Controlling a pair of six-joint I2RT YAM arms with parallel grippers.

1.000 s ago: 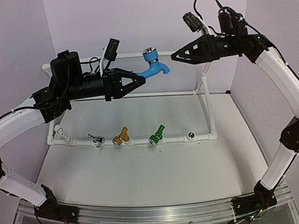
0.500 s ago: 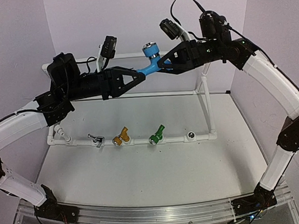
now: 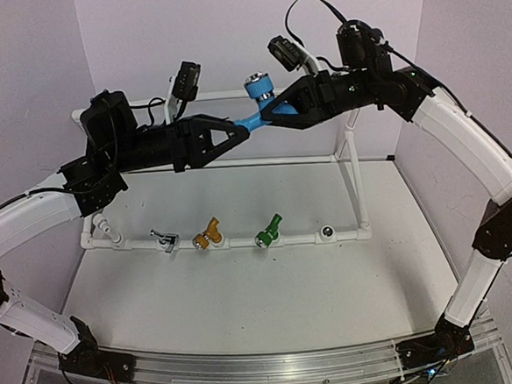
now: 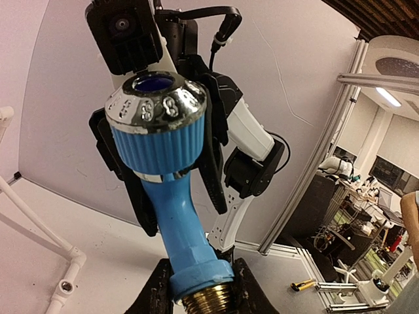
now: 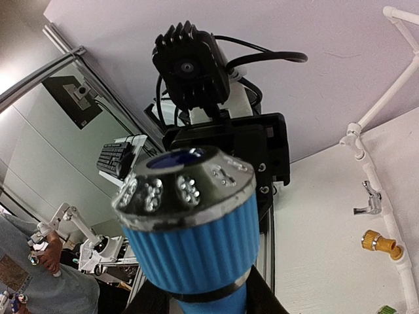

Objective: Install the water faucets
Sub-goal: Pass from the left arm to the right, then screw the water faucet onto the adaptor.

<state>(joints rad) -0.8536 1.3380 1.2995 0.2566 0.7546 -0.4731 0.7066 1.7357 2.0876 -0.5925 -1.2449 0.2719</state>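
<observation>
1. Where pale walls (image 3: 227,36) box in three sides, a white tabletop (image 3: 246,307) carries a white pipe frame (image 3: 345,151).
2. Left gripper (image 3: 244,131): jaws nearly closed, clamping the blue faucet (image 3: 257,93) by its threaded end, high above the table.
3. Right gripper (image 3: 266,114): jaws straddle the faucet's neck; whether they press on it can't be told.
4. Silver faucet (image 3: 163,240), yellow faucet (image 3: 207,235) and green faucet (image 3: 269,230) sit along the front pipe.

Blue faucet (image 5: 190,229) is filling the foreground, chrome cap upward, ribbed collar below. Right gripper (image 5: 208,302) fingers (image 5: 267,301) are flanking its stem at the bottom edge; contact unclear. Left arm's camera (image 5: 190,65) is facing in from behind. Pipe frame (image 5: 354,133) is carrying silver faucet (image 5: 366,199) and yellow faucet (image 5: 381,243) at right
</observation>
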